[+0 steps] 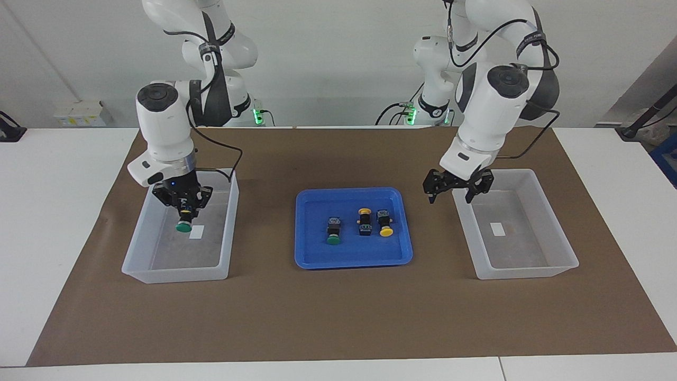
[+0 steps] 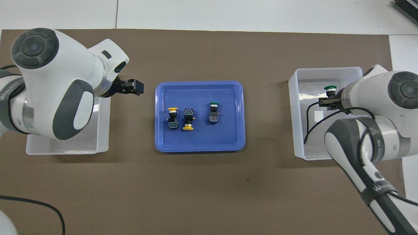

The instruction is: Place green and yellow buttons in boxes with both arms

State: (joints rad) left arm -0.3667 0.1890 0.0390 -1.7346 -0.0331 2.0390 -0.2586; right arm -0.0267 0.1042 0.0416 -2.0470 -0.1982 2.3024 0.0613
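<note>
Fingers on our right gripper (image 1: 183,210) are clamped on 1 green button (image 1: 183,226), hanging sideways over the box (image 1: 138,235) at the right arm's end. Let go from up there and it could bounce or tip. 3 more buttons wait in the blue tray (image 1: 312,260). Our left gripper (image 1: 458,192), spread wide and empty, might clip that tray's rim or nudge its own box (image 1: 565,241).
</note>
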